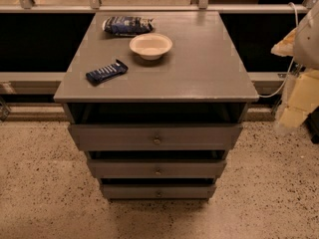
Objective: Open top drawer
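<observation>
Top drawer (155, 136): panel around knob (157, 140), judged not yet pulled out. Knob is the sole pull point, hence my target. My hand (294, 108): well right of knob, slightly above, off to side of drawer's path. Open or closed: cannot tell. Bowl (150, 45): above knob on bench (199, 68), no obstruction.

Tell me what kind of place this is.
Likely an office or lab space: speckled floor, glass railing behind, cabinet holding a bowl and snack bar. Gripper hangs at the right edge, apart from the top drawer.
</observation>
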You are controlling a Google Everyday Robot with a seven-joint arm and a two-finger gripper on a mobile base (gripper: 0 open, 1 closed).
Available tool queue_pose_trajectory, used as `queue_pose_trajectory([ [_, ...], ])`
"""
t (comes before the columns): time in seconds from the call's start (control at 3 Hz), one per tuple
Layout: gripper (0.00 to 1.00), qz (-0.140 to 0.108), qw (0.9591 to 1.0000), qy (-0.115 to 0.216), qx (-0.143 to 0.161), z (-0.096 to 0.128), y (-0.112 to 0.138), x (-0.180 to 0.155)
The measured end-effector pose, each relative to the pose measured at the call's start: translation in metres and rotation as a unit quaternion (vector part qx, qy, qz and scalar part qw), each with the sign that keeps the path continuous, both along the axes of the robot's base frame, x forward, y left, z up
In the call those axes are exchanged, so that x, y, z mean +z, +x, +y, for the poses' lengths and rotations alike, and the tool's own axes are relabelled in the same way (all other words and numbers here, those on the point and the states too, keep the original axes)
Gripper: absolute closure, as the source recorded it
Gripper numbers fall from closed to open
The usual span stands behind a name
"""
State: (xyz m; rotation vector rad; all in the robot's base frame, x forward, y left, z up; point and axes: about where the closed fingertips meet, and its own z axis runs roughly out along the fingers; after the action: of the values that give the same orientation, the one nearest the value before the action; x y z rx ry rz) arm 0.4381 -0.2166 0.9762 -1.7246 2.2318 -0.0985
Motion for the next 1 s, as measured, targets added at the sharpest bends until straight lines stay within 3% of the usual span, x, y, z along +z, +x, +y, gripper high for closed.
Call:
queue_pose_trajectory([
  [0.33,0.0,0.0,1.0,0.0,0.0,0.0,0.0,0.0],
  [0.67,0.0,-0.023,0.9994,0.012,0.022,0.006,0.009,-0.008],
  [1.0,0.0,-0.043,0.9972,0.036,0.05,0.025,0.015,-0.044],
])
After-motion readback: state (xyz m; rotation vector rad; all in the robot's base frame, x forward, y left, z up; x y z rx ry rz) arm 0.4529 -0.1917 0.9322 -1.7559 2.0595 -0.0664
